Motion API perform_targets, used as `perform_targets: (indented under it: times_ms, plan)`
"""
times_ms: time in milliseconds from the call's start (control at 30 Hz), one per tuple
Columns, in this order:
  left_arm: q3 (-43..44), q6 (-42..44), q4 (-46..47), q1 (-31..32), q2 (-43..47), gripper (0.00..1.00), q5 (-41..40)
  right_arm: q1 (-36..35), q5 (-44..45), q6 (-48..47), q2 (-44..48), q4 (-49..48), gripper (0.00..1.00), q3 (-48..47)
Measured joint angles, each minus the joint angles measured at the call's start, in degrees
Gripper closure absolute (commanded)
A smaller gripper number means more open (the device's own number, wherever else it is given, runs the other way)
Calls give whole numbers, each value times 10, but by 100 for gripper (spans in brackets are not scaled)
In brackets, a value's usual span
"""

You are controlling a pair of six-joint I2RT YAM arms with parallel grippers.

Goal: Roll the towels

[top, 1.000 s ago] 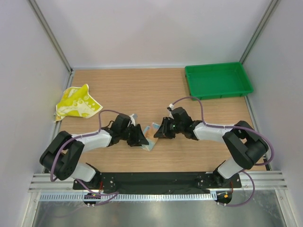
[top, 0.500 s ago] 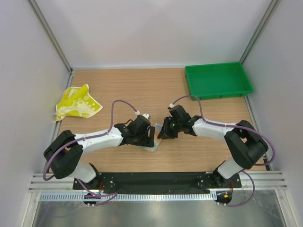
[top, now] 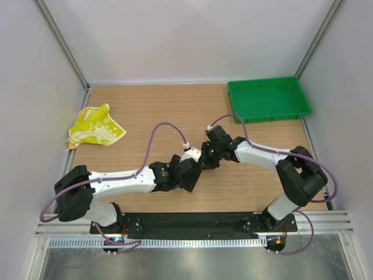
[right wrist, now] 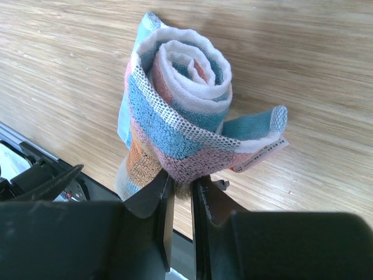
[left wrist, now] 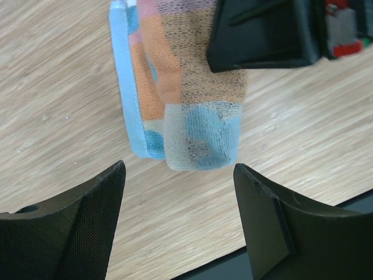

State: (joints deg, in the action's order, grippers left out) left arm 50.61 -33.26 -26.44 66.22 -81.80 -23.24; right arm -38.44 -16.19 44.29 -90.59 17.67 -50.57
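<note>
Top view first: the left pincer [top: 187, 172] and the right pincer [top: 205, 160] meet nose to nose mid-table [top: 175, 111], towards the near edge. The blue towel is hidden beneath them and I can't pick it out here; the yellow towel [top: 95, 126] lies unrolled and rumpled by the left wall, well apart from both arms; a green tray [top: 269, 99] sits in the far right corner; from up here I can't tell how either pincer's jaws stand.

Left wrist now: there's the blue towel [left wrist: 192, 105], a short roll with orange, pink and blue patches, lying ahead of the left pincer [left wrist: 179, 181] and in line with its gap. Its fingers [left wrist: 87, 221] are spread wide, one on either side, touching nothing; the roll's near end stops just short of their tips. A black finger of the right pincer [left wrist: 262, 35] sits on the roll's far end, top right; this view gives me the roll's side and a blue edge running down its left, which the other wrist doesn't show.

Right wrist: I'm looking straight at the end of the blue towel [right wrist: 180, 116], white spiral plain to see. The right pincer [right wrist: 182, 189] is almost pressed together, pinching the roll's lower rim between its fingers [right wrist: 156, 201]; a loose blue flap and a small label [right wrist: 259, 158] stick out to the right; whether the roll rests on the wood or hangs above it I can't tell.
</note>
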Motion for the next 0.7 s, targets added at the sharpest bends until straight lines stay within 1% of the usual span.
perform_targets:
  times_ms: [133, 233, 433, 700]
  plan:
    - [0, 21, 12, 28, -3, 25, -5, -1, 0, -4, -6, 9, 87, -8]
    - [5, 28, 28, 42, -20, 24, -1, -1, 0, -4, -8, 12, 87, -10]
    - [11, 36, 47, 46, -66, 26, 2, -2, 0, -5, -10, 15, 87, -14]
    - [11, 38, 56, 46, -97, 27, -23, -2, 0, -7, -14, 18, 87, -18]
